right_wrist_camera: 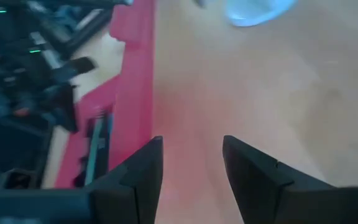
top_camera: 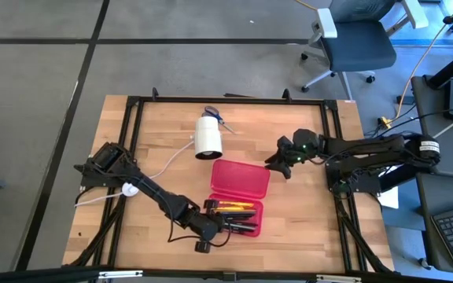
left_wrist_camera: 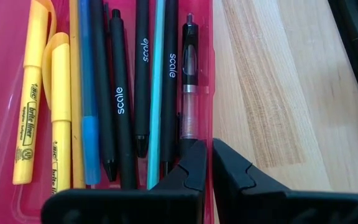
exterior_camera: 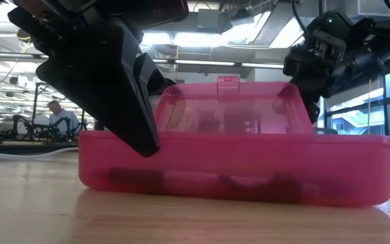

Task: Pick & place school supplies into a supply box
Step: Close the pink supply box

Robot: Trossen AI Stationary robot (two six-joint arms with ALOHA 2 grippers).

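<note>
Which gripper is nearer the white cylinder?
Right. The right gripper hovers beside the open lid, on the white cylinder's side of the box; the left gripper sits at the pen-filled tray, farther away.

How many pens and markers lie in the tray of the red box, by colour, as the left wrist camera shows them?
Yellow highlighters: 2
Yellow pencil: 1
Blue pen: 1
Black pens: 4
Teal pen: 1
Clear-barrelled pen: 1
Total: 10
</note>
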